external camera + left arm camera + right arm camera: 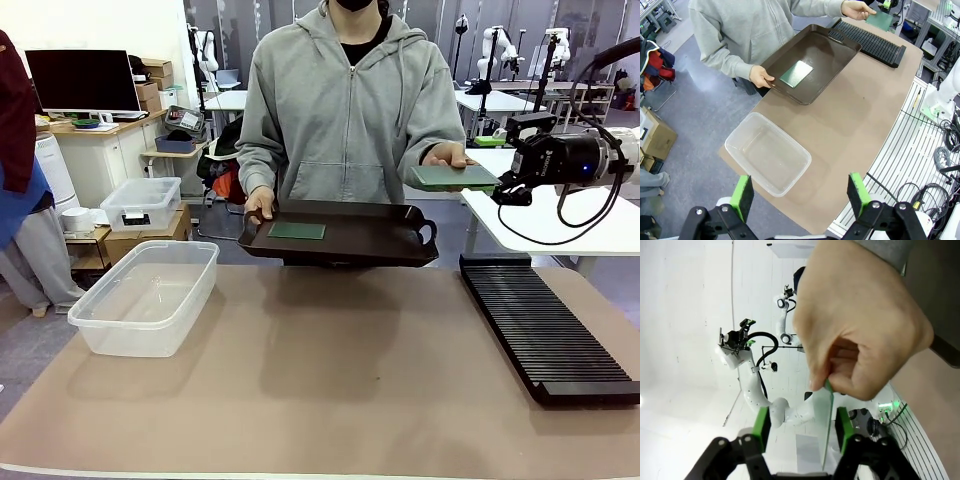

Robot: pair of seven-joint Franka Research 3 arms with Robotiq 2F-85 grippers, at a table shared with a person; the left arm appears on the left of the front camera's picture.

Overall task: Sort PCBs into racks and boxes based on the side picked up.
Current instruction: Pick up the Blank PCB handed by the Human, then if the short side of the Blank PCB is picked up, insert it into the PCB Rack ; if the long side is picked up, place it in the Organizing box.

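No legible txt or labels seen anywhere.

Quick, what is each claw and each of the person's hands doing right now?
Left gripper: open, empty.
Right gripper: open, jaws either side of the PCB, not clamped.
One hand: holding that PCB.
Other hand: holding the tray.

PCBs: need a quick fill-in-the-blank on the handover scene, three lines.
The tool at the hand-held PCB is the robot's ___ one.
The tray carries ___ PCB.
The box stands on the robot's ___ side.
Missing: right; one; left.
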